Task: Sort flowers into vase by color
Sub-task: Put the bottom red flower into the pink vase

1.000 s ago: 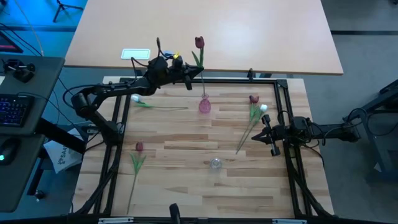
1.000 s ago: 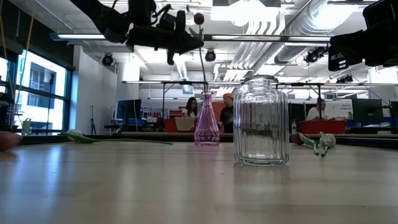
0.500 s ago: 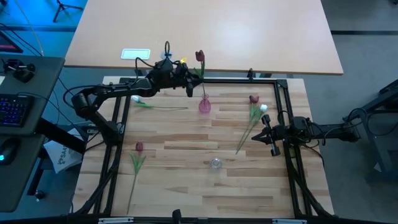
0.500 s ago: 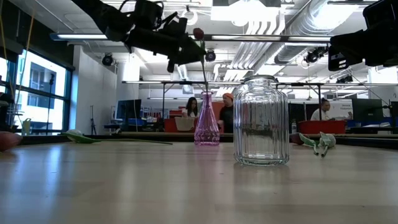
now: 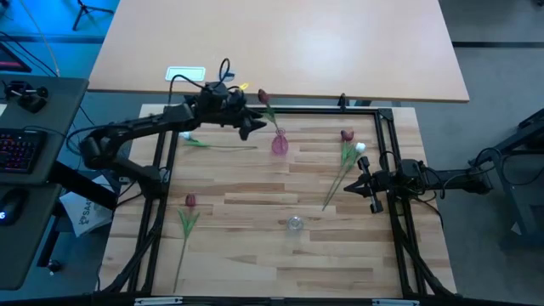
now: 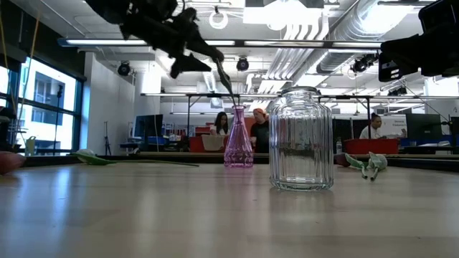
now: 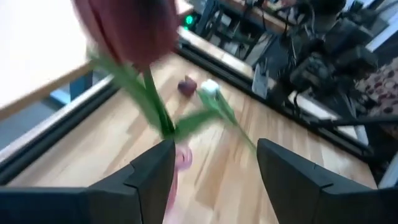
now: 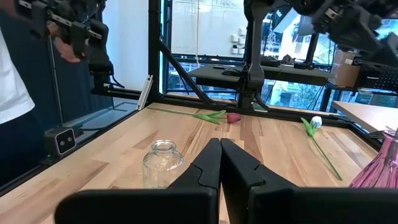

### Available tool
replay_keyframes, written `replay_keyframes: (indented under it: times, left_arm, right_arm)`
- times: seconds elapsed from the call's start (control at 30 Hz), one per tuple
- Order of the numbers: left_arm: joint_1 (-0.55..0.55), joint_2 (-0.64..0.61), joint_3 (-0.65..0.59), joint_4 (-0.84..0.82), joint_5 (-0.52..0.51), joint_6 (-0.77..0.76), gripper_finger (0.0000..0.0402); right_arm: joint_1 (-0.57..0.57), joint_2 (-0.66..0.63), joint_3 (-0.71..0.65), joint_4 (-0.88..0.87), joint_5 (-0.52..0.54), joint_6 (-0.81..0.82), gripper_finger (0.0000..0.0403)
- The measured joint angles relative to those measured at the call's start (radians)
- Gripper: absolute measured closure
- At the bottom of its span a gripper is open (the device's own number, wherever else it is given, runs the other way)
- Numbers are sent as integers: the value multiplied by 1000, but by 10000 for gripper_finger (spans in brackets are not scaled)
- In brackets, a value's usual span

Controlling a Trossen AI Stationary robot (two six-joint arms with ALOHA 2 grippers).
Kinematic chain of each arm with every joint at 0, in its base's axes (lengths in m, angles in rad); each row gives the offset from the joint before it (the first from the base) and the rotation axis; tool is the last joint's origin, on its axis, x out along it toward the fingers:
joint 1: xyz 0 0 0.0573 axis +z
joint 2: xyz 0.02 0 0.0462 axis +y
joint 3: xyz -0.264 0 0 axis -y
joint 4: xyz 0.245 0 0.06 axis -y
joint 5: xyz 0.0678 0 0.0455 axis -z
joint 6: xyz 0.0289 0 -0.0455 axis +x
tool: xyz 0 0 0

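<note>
Stem down in the pink vase (image 5: pixel 280 144) near the desk's far edge, the red tulip (image 5: pixel 263 97) leans free since my left end effector (image 5: pixel 252 127) stands apart, while my right end effector (image 5: pixel 363 184) waits pinched together near the right edge.

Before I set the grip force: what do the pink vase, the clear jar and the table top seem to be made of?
The pink vase looks like tinted glass: translucent, the room showing through. The clear jar seems ribbed clear glass, glossy, though moulded plastic cannot be ruled out. The table top looks like pale wood strips with visible grain and a satin sheen.
</note>
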Motion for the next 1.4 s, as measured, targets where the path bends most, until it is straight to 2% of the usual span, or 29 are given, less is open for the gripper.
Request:
replay_keyframes:
  times: [0.13, 0.3, 0.4, 0.57, 0.7, 0.9, 1.17, 1.4]
  left_arm:
    - [13, -87, 0, -218, -20, -39, 185]
    - [3, -161, 0, -543, -27, -195, 185]
    - [-44, -168, 0, -758, -28, -316, 185]
    - [-213, -167, -67, -1057, -30, -597, 185]
    - [-404, -168, -137, -1179, 17, -793, 185]
    - [-651, -210, -183, -1170, 50, -1050, 185]
    - [-881, -292, -298, -982, 34, -1461, 186]
    - [-1040, -244, -365, -801, -20, -1730, 186]
  right_arm:
    - [0, 0, 0, 0, 1, 0, 402]
    - [0, 0, 0, 0, 3, 0, 402]
    - [0, 0, 0, 0, 3, 0, 402]
    - [0, 0, 0, 0, 3, 0, 402]
    - [0, 0, 0, 0, 3, 0, 402]
    - [0, 0, 0, 0, 2, 0, 402]
    - [0, 0, 0, 0, -1, 0, 402]
    - [0, 0, 0, 0, -1, 0, 402]
